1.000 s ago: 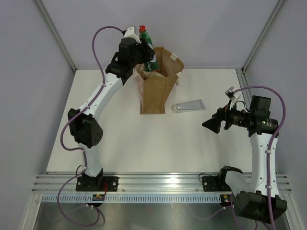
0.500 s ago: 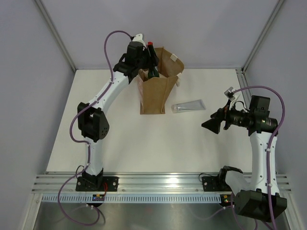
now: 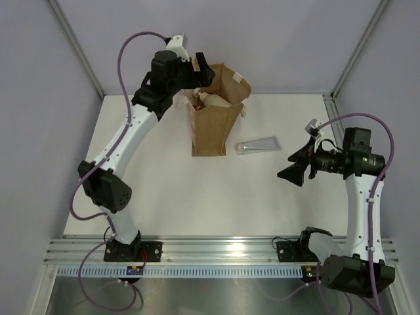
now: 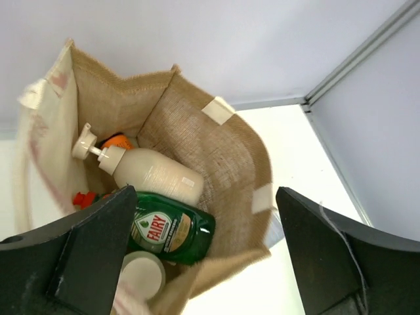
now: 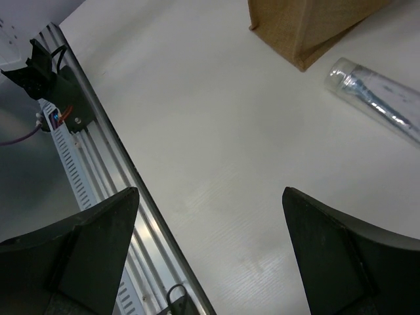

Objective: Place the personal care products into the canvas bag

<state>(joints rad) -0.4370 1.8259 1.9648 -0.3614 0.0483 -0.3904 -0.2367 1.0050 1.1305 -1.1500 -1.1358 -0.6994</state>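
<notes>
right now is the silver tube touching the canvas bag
Apart. The right wrist view shows a strip of bare table between the silver tube and the canvas bag.

tan-brown woven canvas bag [image 4: 223, 151], whitish handles [image 4: 216, 109]. inside: dark green bottle [image 4: 174, 230] with red cap, beige pump bottle [image 4: 154, 174], orange bottle [image 4: 117, 140]. silver tube [image 3: 258, 146] to the bag's right on the white table [image 3: 216, 197].

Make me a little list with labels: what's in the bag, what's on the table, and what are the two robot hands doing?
In the bag: dark green bottle, beige pump bottle, orange bottle
On the table: silver tube, lying flat beside the bag
Left gripper: open, empty, over the bag's mouth
Right gripper: open, empty, over bare table
</notes>
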